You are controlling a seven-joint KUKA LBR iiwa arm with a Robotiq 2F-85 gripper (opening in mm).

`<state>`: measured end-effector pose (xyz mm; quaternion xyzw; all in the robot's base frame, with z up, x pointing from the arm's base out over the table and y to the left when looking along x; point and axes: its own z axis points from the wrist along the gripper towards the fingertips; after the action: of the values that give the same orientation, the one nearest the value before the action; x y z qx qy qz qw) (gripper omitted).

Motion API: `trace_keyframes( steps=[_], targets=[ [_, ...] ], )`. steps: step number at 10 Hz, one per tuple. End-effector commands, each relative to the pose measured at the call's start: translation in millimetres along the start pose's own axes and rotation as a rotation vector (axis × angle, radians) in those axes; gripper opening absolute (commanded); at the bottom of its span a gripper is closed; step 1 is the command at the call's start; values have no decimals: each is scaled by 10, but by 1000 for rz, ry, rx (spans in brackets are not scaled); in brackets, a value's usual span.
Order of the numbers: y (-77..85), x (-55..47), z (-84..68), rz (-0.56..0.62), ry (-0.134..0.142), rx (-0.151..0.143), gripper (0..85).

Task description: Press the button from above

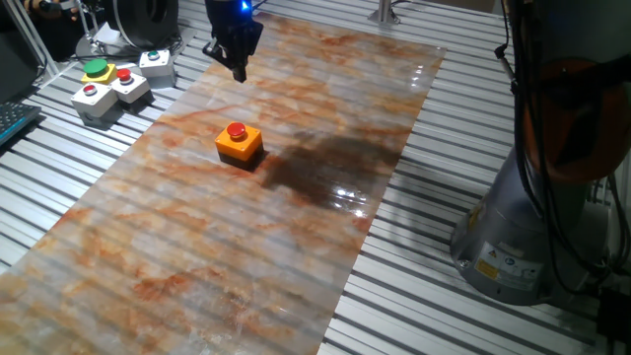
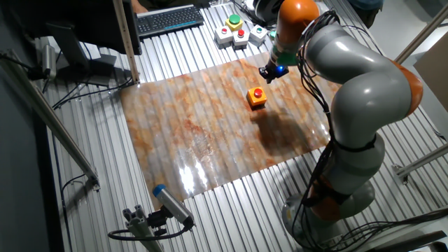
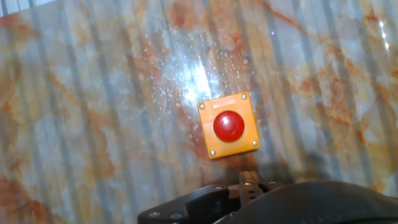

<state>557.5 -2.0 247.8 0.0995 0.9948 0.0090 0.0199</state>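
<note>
A marbled orange-and-grey mat (image 1: 197, 247) is laid across a slatted metal table (image 1: 434, 296), with a keyboard (image 2: 168, 19) seen at the far edge. The button (image 1: 238, 132) on its orange box (image 1: 240, 146) is set near the mat's middle. The gripper (image 1: 237, 61) is held above and beyond it, apart; its jaws are shut on nothing. Grey button boxes (image 1: 108, 87) are grouped at the left.

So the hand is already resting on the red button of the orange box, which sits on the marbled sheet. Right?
Not quite. The hand hangs above and apart from the red button; one fixed view shows clear space between them. The orange box does sit on the marbled sheet.
</note>
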Motion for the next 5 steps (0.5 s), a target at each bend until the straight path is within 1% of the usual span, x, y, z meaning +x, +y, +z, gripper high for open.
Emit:
trace_keyframes(
  steps=[1, 3, 4, 5],
  targets=[
    [-16, -41, -12, -2, 4, -2, 0],
    [-7, -120, -6, 2, 5, 3, 0],
    [7, -134, 12, 4, 3, 6, 0],
    [16, -144, 27, 5, 4, 3, 0]
  ],
)
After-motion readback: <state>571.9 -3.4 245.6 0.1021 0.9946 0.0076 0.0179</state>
